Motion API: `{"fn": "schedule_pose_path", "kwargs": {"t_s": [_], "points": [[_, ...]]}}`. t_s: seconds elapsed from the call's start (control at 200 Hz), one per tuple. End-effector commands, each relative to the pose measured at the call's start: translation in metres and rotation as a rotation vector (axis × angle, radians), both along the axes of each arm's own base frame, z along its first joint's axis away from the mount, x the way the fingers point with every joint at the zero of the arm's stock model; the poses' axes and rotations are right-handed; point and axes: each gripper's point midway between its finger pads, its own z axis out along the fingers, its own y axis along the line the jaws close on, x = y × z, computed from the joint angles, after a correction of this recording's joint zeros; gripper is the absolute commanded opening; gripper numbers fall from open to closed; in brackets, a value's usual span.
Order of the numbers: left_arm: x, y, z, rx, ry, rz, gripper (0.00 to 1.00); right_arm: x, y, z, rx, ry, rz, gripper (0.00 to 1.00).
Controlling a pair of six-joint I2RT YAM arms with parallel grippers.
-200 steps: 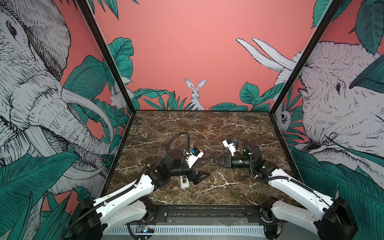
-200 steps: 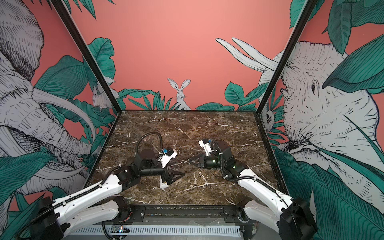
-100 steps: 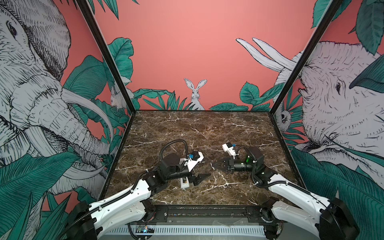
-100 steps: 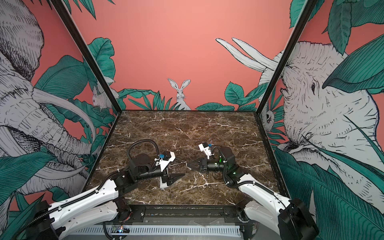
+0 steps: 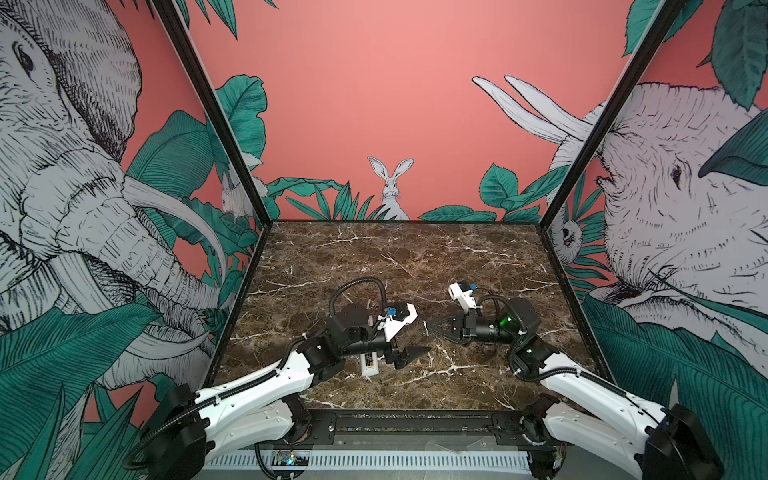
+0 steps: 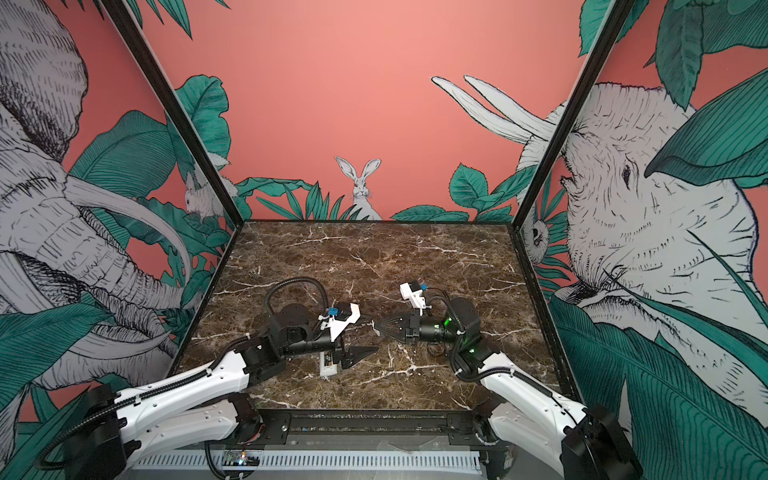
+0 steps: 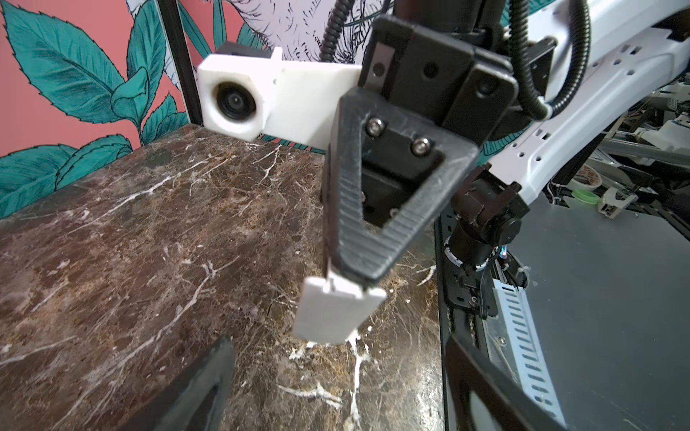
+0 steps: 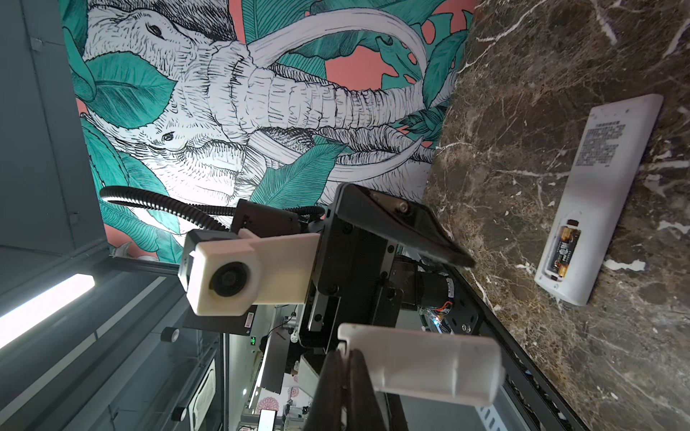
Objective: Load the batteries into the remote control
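The remote control (image 8: 597,194) lies back-up at the table's (image 5: 395,257) 7 o'clock, batteries (image 8: 563,250) seated in its open bay. The left jaws gape empty over it, while the right jaws, toward its 2 o'clock, clench a short white cover (image 8: 429,367).

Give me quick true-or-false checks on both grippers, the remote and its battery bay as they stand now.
1. The right gripper is shut on the short white plastic cover. True.
2. The slim white rectangular remote control lies buttons up. False: its back, with printed text, faces up.
3. The remote's open battery bay is empty. False: at least one black-and-gold cylindrical battery sits in it.
4. The left gripper is open and holds nothing. True.
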Motion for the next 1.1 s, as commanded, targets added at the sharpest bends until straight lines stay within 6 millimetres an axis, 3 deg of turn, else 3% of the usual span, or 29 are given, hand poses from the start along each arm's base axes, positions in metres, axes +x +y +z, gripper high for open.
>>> {"fn": "schedule_pose_path", "kwargs": {"t_s": [0.0, 0.07, 0.28, 0.49, 0.6, 0.9, 1.095], "points": [[0.000, -0.010, 0.032, -0.079, -0.101, -0.032, 0.87, -0.007, -0.005, 0.019, 0.055, -0.042, 0.010, 0.01], [0.002, -0.014, 0.031, -0.064, -0.110, -0.045, 0.81, -0.010, -0.007, 0.022, 0.061, -0.051, 0.009, 0.01], [0.000, -0.024, 0.033, -0.066, -0.122, -0.087, 0.50, -0.011, -0.010, 0.022, 0.047, -0.041, -0.009, 0.01], [0.000, -0.025, 0.033, -0.057, -0.132, -0.092, 0.34, -0.011, -0.010, 0.018, 0.042, -0.036, -0.014, 0.03], [0.001, -0.024, 0.030, -0.044, -0.127, -0.083, 0.28, -0.008, -0.010, 0.016, 0.037, -0.037, -0.022, 0.06], [0.007, -0.014, 0.010, 0.033, -0.068, -0.016, 0.15, 0.007, -0.015, 0.013, 0.039, -0.038, -0.063, 0.29], [0.021, 0.004, -0.028, 0.184, 0.023, 0.118, 0.14, 0.020, -0.029, -0.008, -0.041, -0.040, -0.104, 0.40]]}}
